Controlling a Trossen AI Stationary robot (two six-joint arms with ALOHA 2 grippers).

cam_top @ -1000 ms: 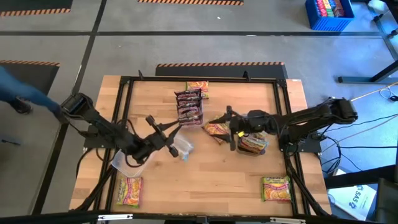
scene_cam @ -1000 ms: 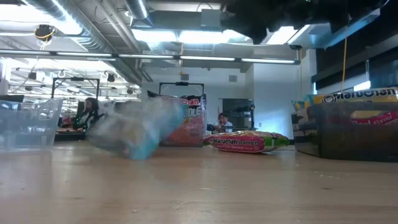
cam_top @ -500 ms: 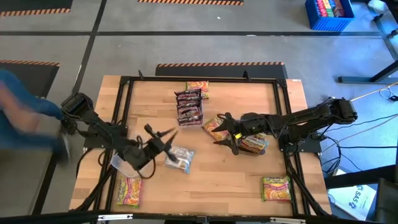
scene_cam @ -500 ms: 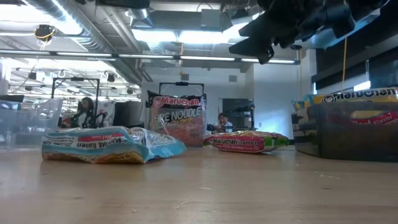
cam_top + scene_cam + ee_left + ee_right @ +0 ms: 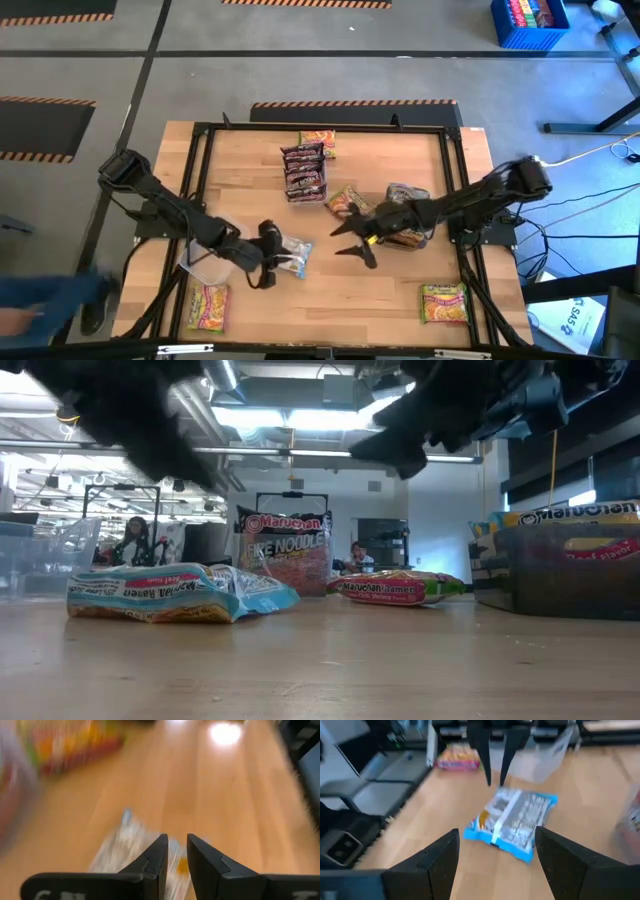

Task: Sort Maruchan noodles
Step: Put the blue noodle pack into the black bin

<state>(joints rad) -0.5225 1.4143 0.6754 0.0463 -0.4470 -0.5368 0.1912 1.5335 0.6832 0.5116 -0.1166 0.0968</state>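
Observation:
A light blue Maruchan packet (image 5: 290, 255) (image 5: 512, 822) lies flat on the wooden table (image 5: 330, 300), between my two grippers. My left gripper (image 5: 268, 264) (image 5: 176, 842) hangs just above the packet's left end, pointing slantwise down, its fingers a narrow gap apart with nothing between them. My right gripper (image 5: 348, 243) (image 5: 495, 850) stands partly open to the packet's right, above the table and facing it. In the low view the packet (image 5: 180, 592) rests on the table with both grippers above it.
Maroon packets (image 5: 304, 172) are stacked at the far middle, with a yellow packet (image 5: 318, 140) behind them. An orange packet (image 5: 347, 203) lies beside a bin (image 5: 408, 228) holding packets. A clear bin (image 5: 205, 262) stands left. Two more packets lie near the front corners (image 5: 207, 306) (image 5: 444, 302).
The light blue packet has fallen from beside my left gripper and now lies flat on the table. My left gripper has sunk toward the near edge and tipped over the packet. My right gripper has come down and toward the table's near edge, closer to the packet.

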